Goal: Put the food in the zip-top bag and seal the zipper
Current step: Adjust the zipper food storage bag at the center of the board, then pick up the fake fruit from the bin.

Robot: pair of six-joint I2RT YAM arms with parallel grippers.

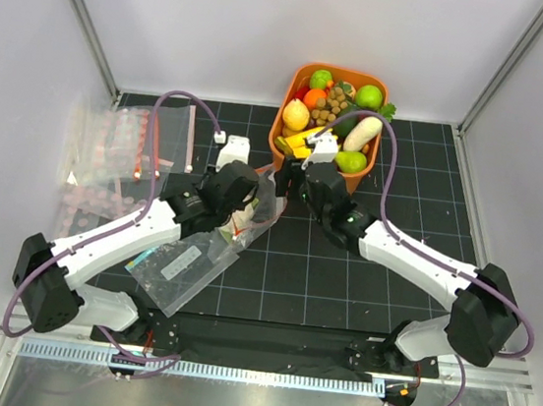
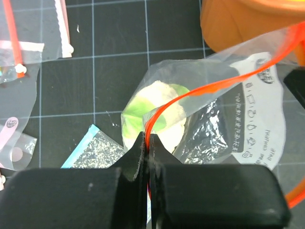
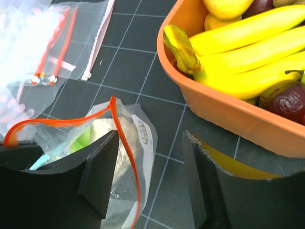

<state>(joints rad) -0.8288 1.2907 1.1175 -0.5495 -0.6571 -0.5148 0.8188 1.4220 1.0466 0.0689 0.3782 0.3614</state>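
The clear zip-top bag [image 2: 214,119] hangs on the mat in front of the orange basket. My left gripper [image 2: 148,139] is shut on its red-orange zipper [image 2: 214,88], holding the mouth up. The white cauliflower with green leaves [image 2: 152,112] lies inside the bag. My right gripper [image 3: 152,167] is open and empty, its left finger inside the bag's mouth and the zipper strip [image 3: 125,143] curving between its jaws. In the top view the left gripper [image 1: 251,189] and the right gripper [image 1: 292,178] meet over the bag [image 1: 259,211]. The yellow lemon-like fruit [image 1: 296,115] and the brown balls [image 1: 336,99] sit in the basket.
The orange basket [image 1: 380,81] at the back holds bananas [image 3: 248,52], green fruit and other toy produce. A second clear bag with a teal strip [image 1: 185,264] lies beside the left arm. A stack of spare bags [image 1: 120,145] lies at the left wall.
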